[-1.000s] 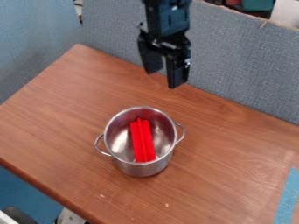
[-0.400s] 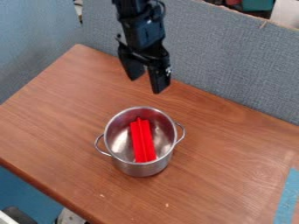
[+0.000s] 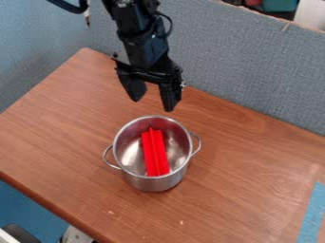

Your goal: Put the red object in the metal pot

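Camera view from above the brown wooden table (image 3: 57, 114): the round shiny stainless-steel pot (image 3: 154, 154) sits near the middle of the tabletop, and the bright red bar-shaped block (image 3: 154, 152) lies inside it, leaning along the bottom. Just behind the pot, the black robot gripper (image 3: 151, 90) hangs above the table with its two fingers spread apart, holding nothing. Grey-blue partition panels (image 3: 254, 66) stand behind the table.

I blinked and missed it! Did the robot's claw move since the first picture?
Yes. The claw slid left and came down closer to the pot, which stayed put with the red block inside.
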Motion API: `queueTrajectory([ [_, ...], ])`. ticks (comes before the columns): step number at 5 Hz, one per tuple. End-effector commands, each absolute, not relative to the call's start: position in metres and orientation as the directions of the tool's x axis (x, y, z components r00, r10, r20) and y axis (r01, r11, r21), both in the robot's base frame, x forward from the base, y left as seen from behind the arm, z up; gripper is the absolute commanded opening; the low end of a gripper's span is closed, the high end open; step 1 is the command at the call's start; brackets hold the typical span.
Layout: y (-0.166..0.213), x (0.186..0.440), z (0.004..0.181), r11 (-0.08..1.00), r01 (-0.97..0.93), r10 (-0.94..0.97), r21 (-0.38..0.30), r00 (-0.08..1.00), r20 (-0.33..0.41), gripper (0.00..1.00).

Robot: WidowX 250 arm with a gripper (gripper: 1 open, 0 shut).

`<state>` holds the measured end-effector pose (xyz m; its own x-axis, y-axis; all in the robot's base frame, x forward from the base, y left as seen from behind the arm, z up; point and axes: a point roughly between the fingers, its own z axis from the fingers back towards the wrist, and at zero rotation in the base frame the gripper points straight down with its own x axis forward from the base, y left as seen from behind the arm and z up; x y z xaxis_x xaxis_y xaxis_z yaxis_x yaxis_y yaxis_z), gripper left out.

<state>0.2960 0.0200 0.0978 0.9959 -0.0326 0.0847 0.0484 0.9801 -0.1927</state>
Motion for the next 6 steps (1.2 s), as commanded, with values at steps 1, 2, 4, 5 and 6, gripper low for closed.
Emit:
queueTrajectory([
  [1, 0.006, 0.315, 0.139, 0.984, 0.049, -0.025, -0.171, 0.99, 0.141, 1.0],
  [2, -0.011, 0.329, 0.153, 0.989, 0.046, -0.028, -0.14, 0.991, 0.133, 1.0],
  [4, 0.02, 0.305, 0.155, 0.984, -0.168, 0.172, -0.062, 0.984, 0.051, 1.0],
  [5, 0.033, 0.295, 0.157, 0.967, -0.252, 0.254, -0.05, 0.967, 0.038, 1.0],
  [6, 0.034, 0.296, 0.147, 0.999, -0.005, 0.006, -0.042, 1.0, 0.026, 1.0],
])
